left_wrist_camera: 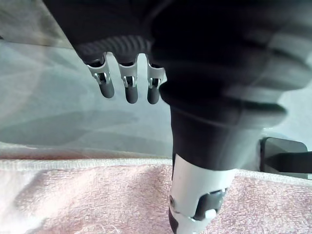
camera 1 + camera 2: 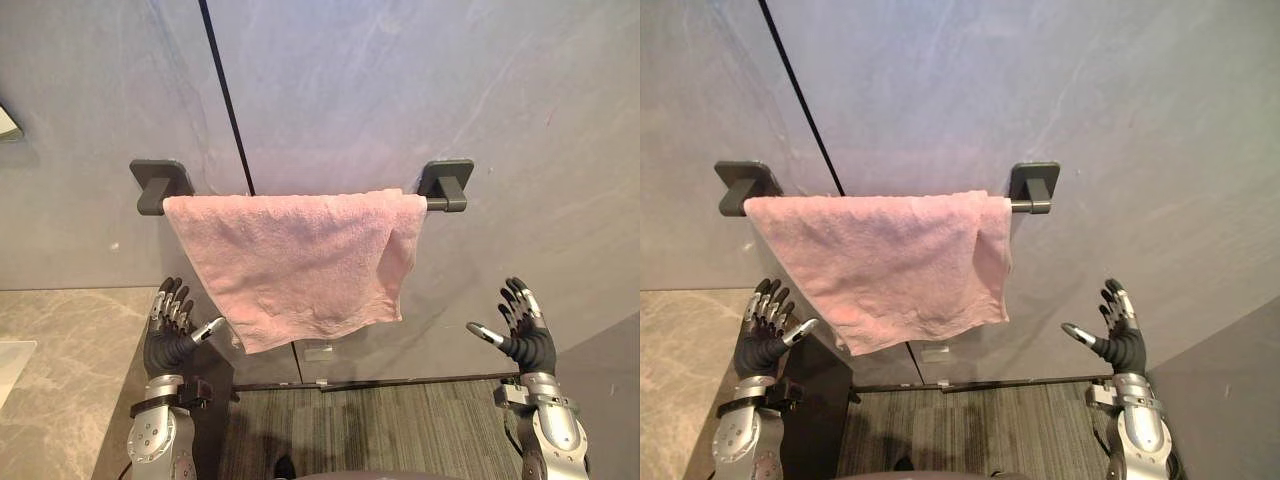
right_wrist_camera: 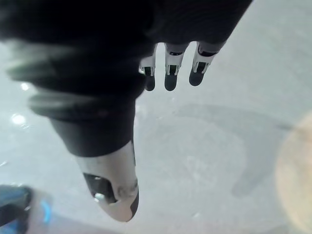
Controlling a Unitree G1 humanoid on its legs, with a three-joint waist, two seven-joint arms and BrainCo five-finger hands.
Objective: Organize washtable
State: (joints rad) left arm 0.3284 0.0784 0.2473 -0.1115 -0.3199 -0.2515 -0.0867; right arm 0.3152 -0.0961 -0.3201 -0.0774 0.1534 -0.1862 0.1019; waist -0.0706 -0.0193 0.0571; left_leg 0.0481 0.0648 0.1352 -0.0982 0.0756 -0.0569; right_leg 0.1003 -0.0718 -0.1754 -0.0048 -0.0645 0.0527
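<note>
Left eye view — rumpled pink terry towel [image 2: 300, 265]

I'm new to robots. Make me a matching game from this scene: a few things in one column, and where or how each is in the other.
Things:
1. pink terry towel
2. left hand
3. right hand
4. beige marble countertop

Place or state:
A. open, apart from the towel, off to its right
B. draped over the dark grey wall rail
C. flat, at the scene's far left edge
D. open, close by the towel's lower corner

Pairs: 1-B, 2-D, 3-A, 4-C
</note>
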